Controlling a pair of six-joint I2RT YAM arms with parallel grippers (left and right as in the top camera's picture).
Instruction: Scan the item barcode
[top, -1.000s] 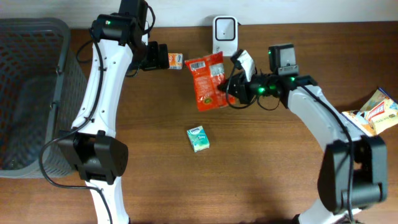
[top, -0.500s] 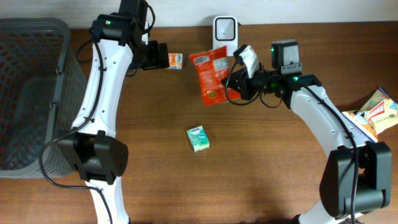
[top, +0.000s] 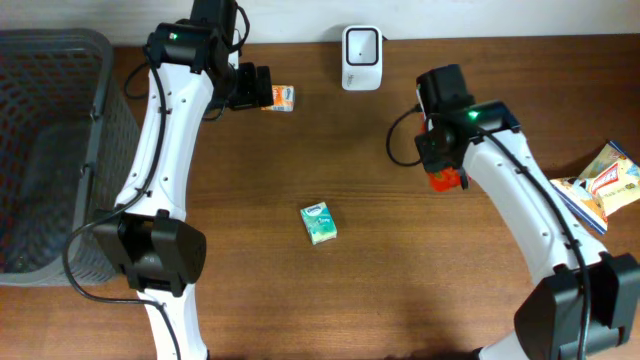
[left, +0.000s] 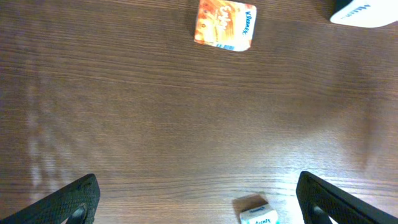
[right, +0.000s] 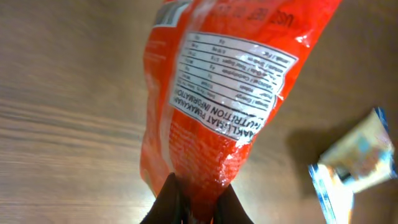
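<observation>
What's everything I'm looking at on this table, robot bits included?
snack bag: one, red, held by the right gripper, right of centre
scanner: one, white, back edge, centre
small packet: one, orange, near the back, beside the left gripper
small box: one, green and white, middle
printed packs: overlapping, count unclear, multicoloured, right edge
basket: one, grey mesh, left
table: one, brown wood
left gripper: one, black, open
right gripper: one, black, shut on the snack bag
</observation>
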